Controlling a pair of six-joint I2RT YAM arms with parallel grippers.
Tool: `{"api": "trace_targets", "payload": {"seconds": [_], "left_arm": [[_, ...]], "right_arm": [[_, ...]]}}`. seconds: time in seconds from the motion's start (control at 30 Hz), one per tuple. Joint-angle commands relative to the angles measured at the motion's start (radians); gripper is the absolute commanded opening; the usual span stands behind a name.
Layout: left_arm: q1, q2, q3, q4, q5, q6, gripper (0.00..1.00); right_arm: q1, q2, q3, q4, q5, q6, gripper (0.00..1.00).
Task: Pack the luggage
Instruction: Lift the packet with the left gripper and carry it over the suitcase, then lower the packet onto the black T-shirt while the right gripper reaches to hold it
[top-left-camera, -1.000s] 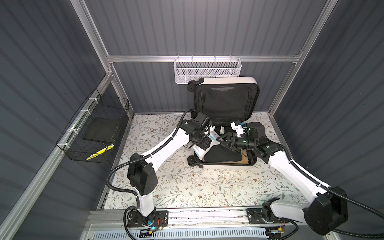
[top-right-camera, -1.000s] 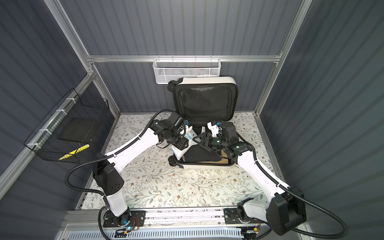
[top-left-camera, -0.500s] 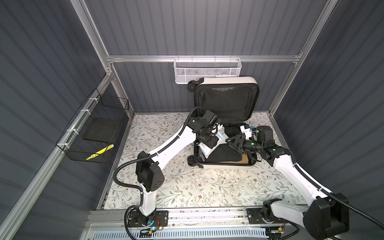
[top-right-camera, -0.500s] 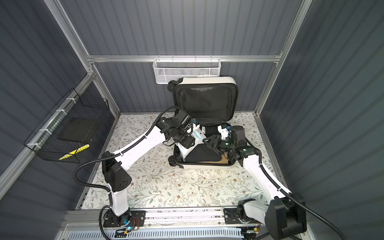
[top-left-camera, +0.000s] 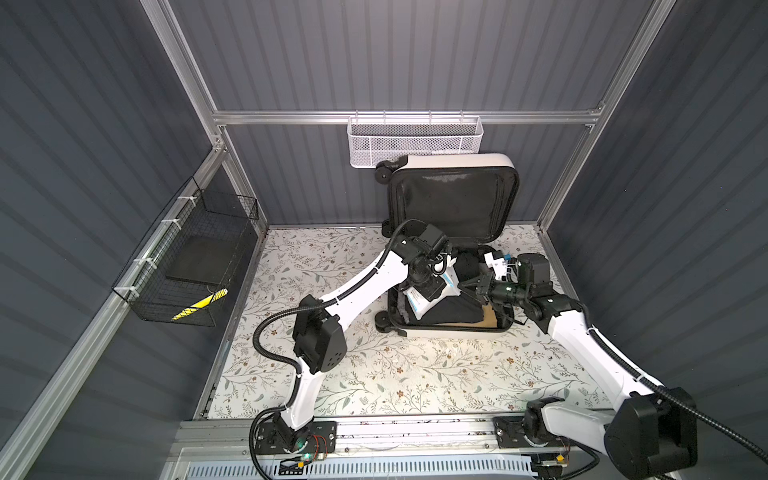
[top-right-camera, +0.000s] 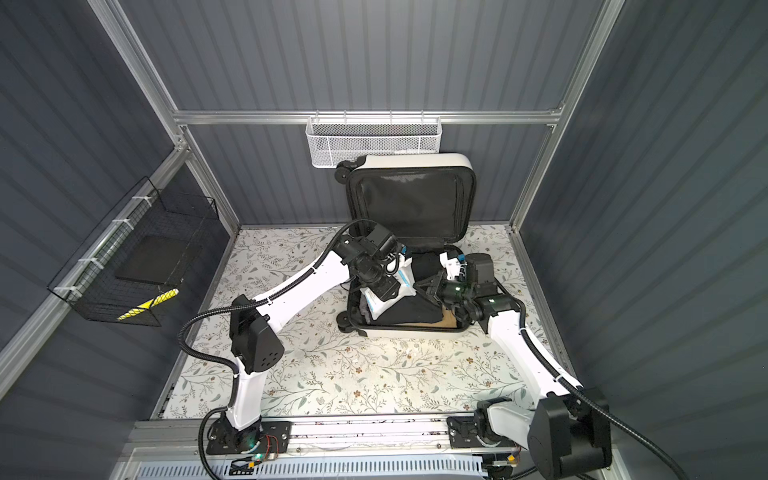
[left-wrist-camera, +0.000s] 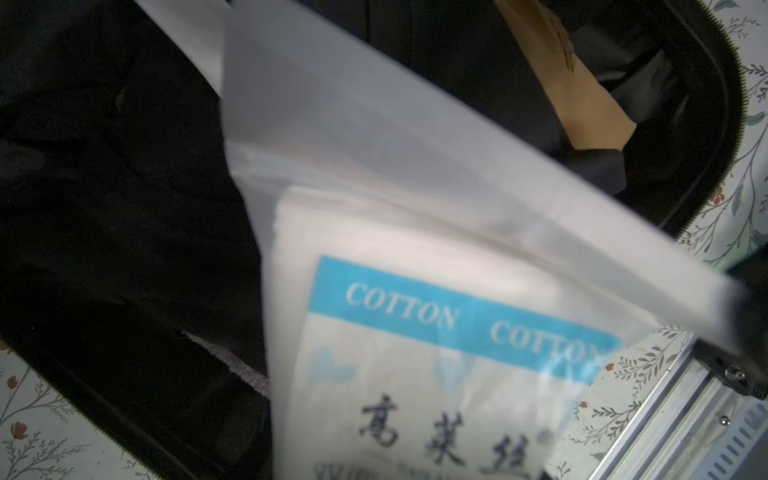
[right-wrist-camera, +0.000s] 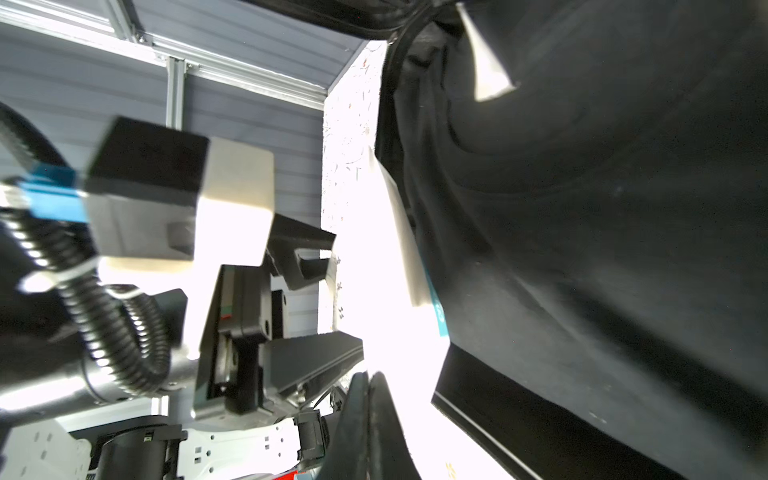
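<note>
Robot lab cell: aluminium-profile frame (top-left-camera: 291, 117), grey ribbed wall panels (top-left-camera: 374, 54), arms (top-left-camera: 361, 286) on rail (top-left-camera: 415, 432).

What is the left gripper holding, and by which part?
The left gripper holds the white COTTON packet around its middle, inside the open luggage; exact finger contact is hidden.

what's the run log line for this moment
luggage open | left fingers holding packet over luggage | right fingers shut by black clothes

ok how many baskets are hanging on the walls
2: white mesh basket on the back wall above the luggage, black wire basket on the left wall. no others seen.
</note>
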Motion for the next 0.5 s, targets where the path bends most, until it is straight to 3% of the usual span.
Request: {"api": "trace_targets", "payload": {"seconds": [0.0, 0.27, 0.47], "left_arm": [[-0.004, 0.063, 0.086, -0.036, -0.001, 0.083, 0.58], [-0.002, 0.226, 0.279, -0.101, -0.008, 0.193, 0.64], [0.0, 0.208, 0.216, -0.06, -0.059, 0.203, 0.87]], "right_arm": [[-0.004, -0.035, -0.051, 0.03, 0.045, 0.022, 0.0], [-0.008, -0.105, -0.192, 0.089, 0.189, 0.118, 0.0], [-0.025, -0.152, -0.274, 0.092, 0.27, 0.159, 0.0]]}}
